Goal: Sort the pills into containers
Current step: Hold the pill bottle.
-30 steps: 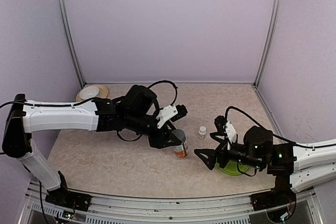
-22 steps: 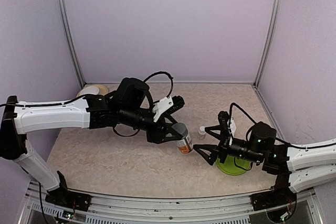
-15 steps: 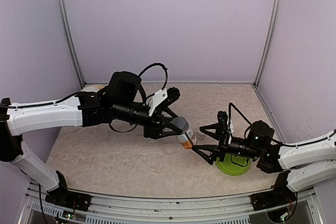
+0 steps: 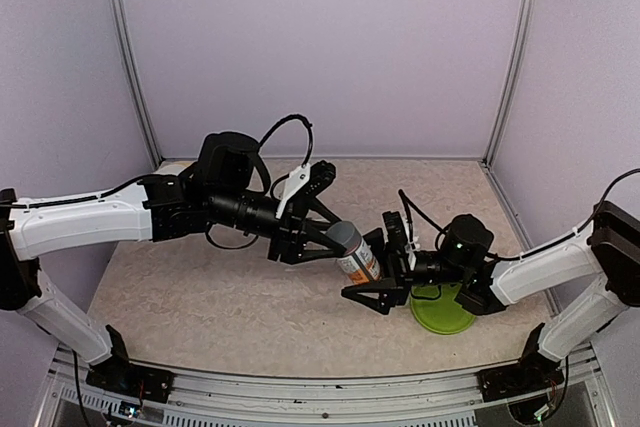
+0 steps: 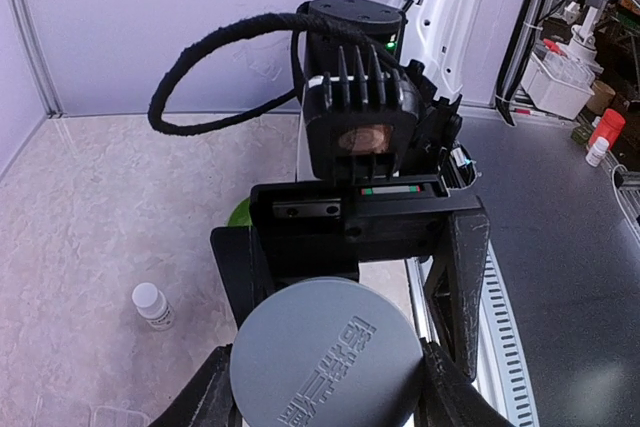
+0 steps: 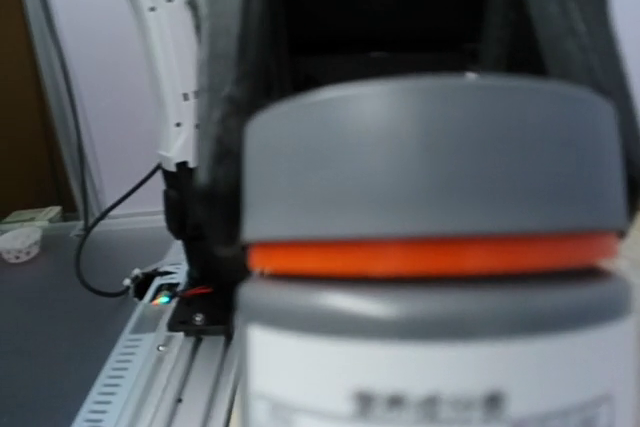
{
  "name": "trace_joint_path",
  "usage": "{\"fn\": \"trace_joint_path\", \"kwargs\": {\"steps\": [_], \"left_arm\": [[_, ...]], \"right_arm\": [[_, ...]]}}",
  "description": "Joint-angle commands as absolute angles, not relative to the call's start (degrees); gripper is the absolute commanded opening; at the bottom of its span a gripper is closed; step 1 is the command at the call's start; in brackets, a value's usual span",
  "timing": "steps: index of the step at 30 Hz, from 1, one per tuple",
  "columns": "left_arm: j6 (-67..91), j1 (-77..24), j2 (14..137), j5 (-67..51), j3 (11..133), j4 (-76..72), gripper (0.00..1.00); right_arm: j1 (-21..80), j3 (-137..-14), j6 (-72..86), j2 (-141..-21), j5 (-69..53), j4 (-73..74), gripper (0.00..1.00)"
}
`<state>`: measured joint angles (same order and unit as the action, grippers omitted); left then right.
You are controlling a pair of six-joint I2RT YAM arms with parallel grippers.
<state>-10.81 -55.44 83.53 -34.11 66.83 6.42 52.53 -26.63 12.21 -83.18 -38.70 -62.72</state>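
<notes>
My left gripper (image 4: 335, 242) is shut on the grey-capped, orange-labelled bottle (image 4: 355, 255) and holds it tilted above the table. In the left wrist view its grey cap (image 5: 325, 352) sits between my fingers (image 5: 440, 392). My right gripper (image 4: 373, 267) is open, one finger on each side of the bottle's lower end; it faces the left wrist camera (image 5: 348, 247). The right wrist view is filled by the blurred bottle (image 6: 430, 247). No pills show. A clear plastic edge (image 5: 112, 415), perhaps the compartment box, shows at the bottom left of the left wrist view.
A small white bottle (image 5: 152, 305) stands on the table behind my right gripper. A green plate (image 4: 440, 312) lies under my right arm. A cream bowl (image 4: 165, 166) sits at the far left corner, mostly behind my left arm.
My left gripper has lifted the grey-capped bottle off the table and tilted it towards the right. My right gripper has moved left, and its open fingers now straddle the bottle.
</notes>
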Motion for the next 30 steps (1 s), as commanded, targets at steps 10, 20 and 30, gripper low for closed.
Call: {"fn": "trace_joint_path", "kwargs": {"steps": [10,20,30], "left_arm": [[-10.86,-53.55,80.22,-35.06,65.88,4.08,0.21],[-10.28,-53.09,80.11,-34.39,65.71,4.58,0.21],[-8.35,-52.65,80.31,-33.17,65.78,3.9,0.21]], "right_arm": [[51.03,-29.19,15.17,-86.88,-45.39,-71.18,0.7],[50.05,-28.54,15.85,-87.15,-46.61,-71.87,0.59],[49.75,-29.51,14.5,-87.16,-45.76,-68.78,0.3]]}}
